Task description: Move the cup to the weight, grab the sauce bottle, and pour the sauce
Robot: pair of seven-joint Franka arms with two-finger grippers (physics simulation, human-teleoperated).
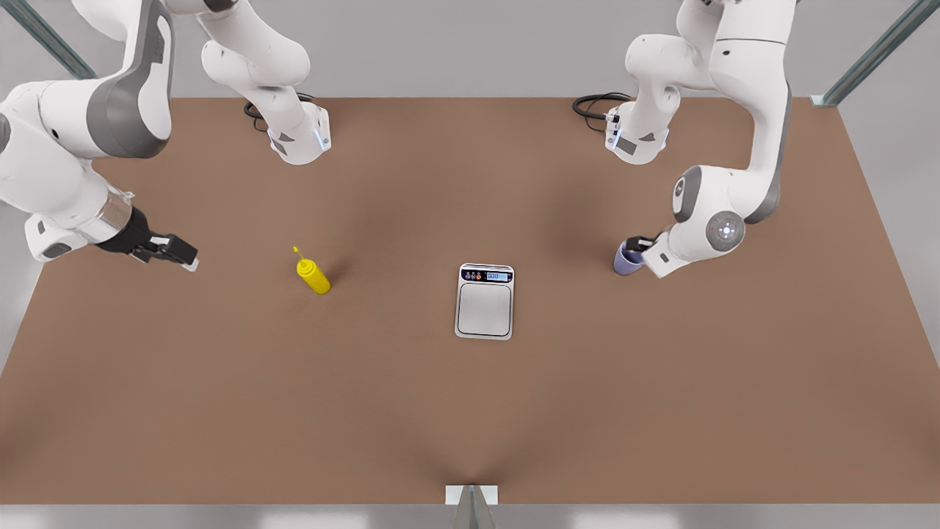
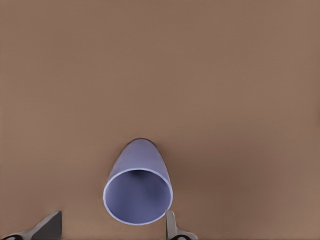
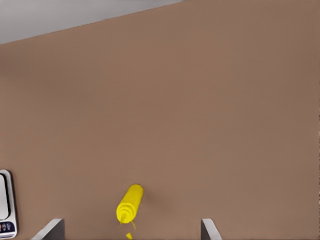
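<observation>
Brown table (image 1: 470,411), grey walls; both grippers' fingers spread wide, empty.

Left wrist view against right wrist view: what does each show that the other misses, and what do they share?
Left wrist view: the cup standing between the open fingertips of the left claw, not yet clamped.

Right wrist view: the sauce bottle ahead of the open right claw, the weight at the frame's edge, and grey background beyond the table.

Both: the brown table and their own spread fingertips.
</observation>
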